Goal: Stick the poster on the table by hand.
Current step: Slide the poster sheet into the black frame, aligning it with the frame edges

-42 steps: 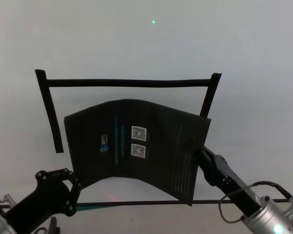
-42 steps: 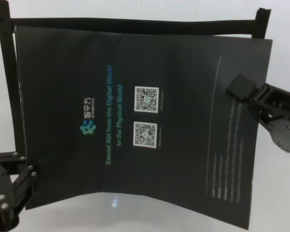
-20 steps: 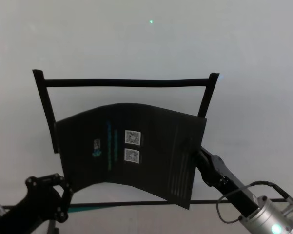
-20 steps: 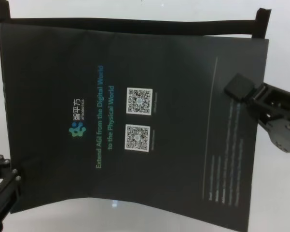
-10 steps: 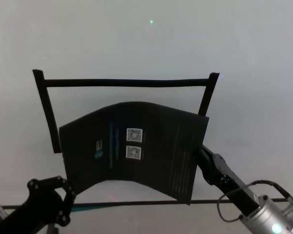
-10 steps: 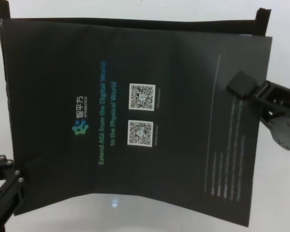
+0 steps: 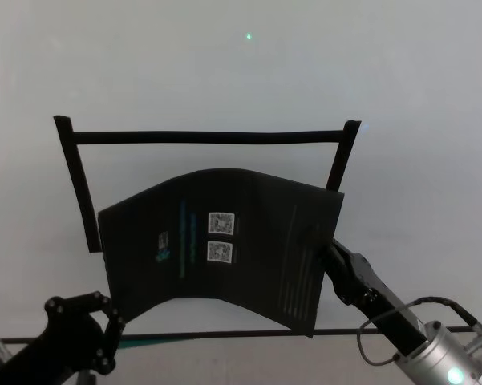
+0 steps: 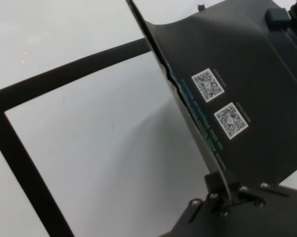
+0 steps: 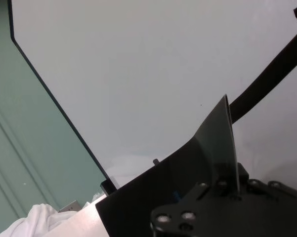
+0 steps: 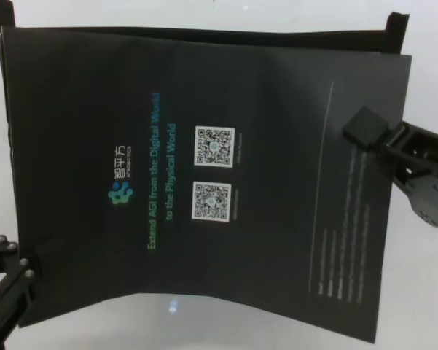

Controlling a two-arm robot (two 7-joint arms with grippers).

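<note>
Nearest the robot, the left gripper (image 7: 104, 317) sits at the poster's near left corner, its fingers closed down tight on the sheet's edge; in the left wrist view the thin edge runs straight into the clamped tips (image 8: 222, 197). On the other side, the right gripper (image 10: 368, 131) pinches the poster's right edge about halfway along, one flat black pad (image 10: 364, 126) pressed on the printed face, the jaws shut to the thickness of the sheet, as the right wrist view shows with the edge standing up from between them (image 9: 230, 190). The poster (image 7: 224, 241) hangs between the two grippers above the counter (image 7: 241, 72), bowed rather than flat, its middle humped upward and its near edge arched in the head view. Its printed face is up, with the blue-green logo (image 10: 121, 193) toward the left, the teal text (image 10: 160, 171) beside it, two QR codes (image 10: 213, 173) in the middle and a thin white line (image 10: 321, 197) toward the right. Beyond and around the sheet lies a frame of black tape strips (image 7: 208, 137) on the white counter: a far strip runs across, with side strips coming down at left and right. The poster's right far corner reaches the right side strip in the head view.
</note>
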